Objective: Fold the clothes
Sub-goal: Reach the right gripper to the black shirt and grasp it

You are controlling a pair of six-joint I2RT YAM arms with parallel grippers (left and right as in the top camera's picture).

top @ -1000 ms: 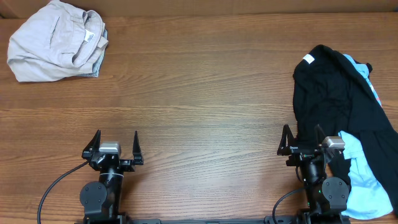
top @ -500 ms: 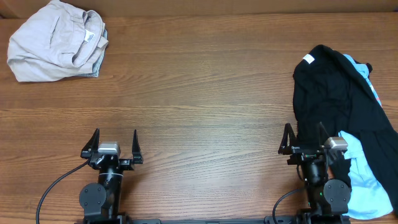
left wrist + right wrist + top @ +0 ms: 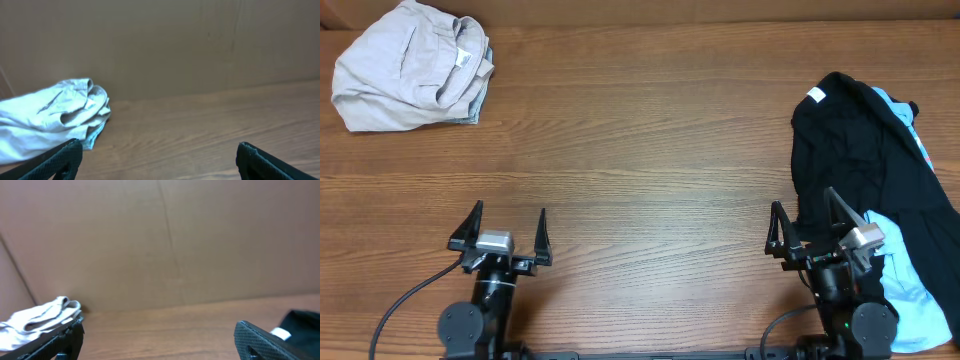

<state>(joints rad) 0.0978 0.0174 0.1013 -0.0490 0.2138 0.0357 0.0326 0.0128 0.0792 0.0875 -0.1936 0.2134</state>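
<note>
Since a second ago we see the left gripper (image 3: 508, 225) edged slightly forward over the brown wood-grain table (image 3: 640, 150), and the right gripper (image 3: 803, 212) has swung a little toward the table's right edge, so its fingers now sit skewed. Nothing among the clothes has moved.

Both grippers sit at the table's near edge, left and right, with their fingers spread wide apart and nothing between them.

We find the crumpled beige cloth garment (image 3: 410, 65) bunched at the table's far-left corner. The limp black cloth garment (image 3: 850, 150) lies heaped along the table's right edge, its small white neck label (image 3: 816, 96) toward the far side. A light blue T-shirt (image 3: 905, 285) shows from under it, at the far side and again near the table's front right corner, just beside the right gripper.

Between the two heaps the table shows clean, even grain running side to side. Beyond the table's far edge we see a plain tan wall (image 3: 160, 45) with faint vertical seams.
</note>
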